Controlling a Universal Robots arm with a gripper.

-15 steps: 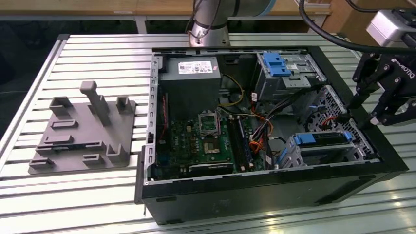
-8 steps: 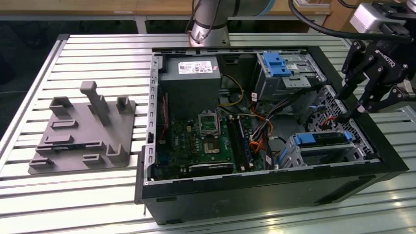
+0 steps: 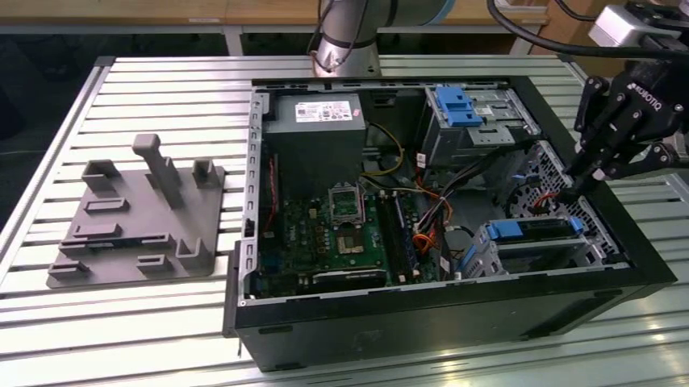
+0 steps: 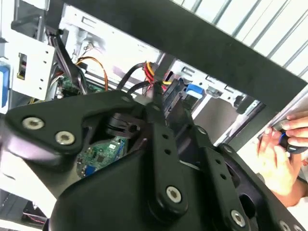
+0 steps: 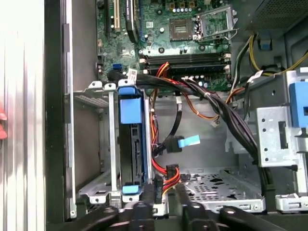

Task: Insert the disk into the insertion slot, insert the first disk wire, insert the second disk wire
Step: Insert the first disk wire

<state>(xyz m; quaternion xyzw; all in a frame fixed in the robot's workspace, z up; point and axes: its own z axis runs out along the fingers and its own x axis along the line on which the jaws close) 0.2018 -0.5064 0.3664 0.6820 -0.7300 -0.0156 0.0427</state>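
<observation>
Disk (image 5: 132, 144) sits in the metal cage (image 5: 94, 144) at a corner of the open computer case (image 3: 431, 322) on the bench (image 3: 140, 339). Gripper (image 5: 166, 195) jaws closing on the wire plug (image 5: 171, 173), just beside the disk's end.

A pale, slatted metal surface (image 3: 161, 322) lay brightly lit; wooden furniture (image 3: 140, 10) stood behind it, dark floor (image 3: 16, 121) alongside.

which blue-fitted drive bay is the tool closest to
The small cage holding the blue-framed disk; the tool, closing on a wire plug, hangs beside it. The taller bay with the blue latch stands farther off.
</observation>
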